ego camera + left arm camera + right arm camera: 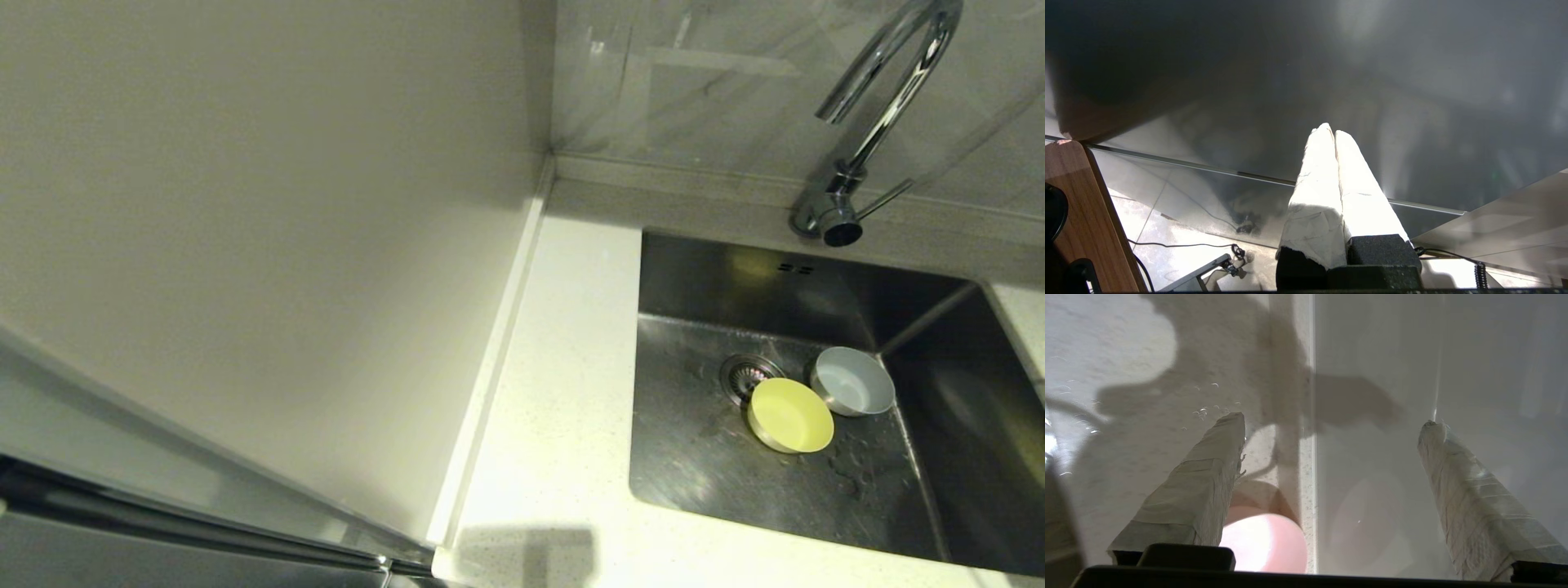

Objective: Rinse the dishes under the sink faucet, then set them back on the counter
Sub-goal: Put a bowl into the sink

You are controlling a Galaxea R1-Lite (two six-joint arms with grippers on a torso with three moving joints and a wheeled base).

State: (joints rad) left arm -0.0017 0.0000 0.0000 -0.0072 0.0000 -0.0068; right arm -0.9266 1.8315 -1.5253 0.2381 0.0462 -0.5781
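In the sink [702,465] lie two bowls beside the strainer drain [743,371]: the yellow-green bowl [790,415] and, touching it, the pale grey-blue bowl [851,381]. The chrome faucet [886,90] arches over the basin's back right. The pale pink bowl [1265,543] shows only in the right wrist view, standing on the speckled counter [1126,375] against the raised edge strip [1306,477]. My right gripper [1332,421] hangs open above it, one finger [1208,469] beside the bowl, touching nothing. My left gripper [1329,130] is shut and empty, parked away from the sink. Neither gripper shows in the head view.
The off-white wall panel [245,204] rises left of the counter strip [563,392]. Water drops spot the counter [1208,410] and the sink floor [849,469]. The faucet's thin lever [886,198] sticks out to the right. Below the left gripper are a wooden panel [1081,212] and floor cables [1180,245].
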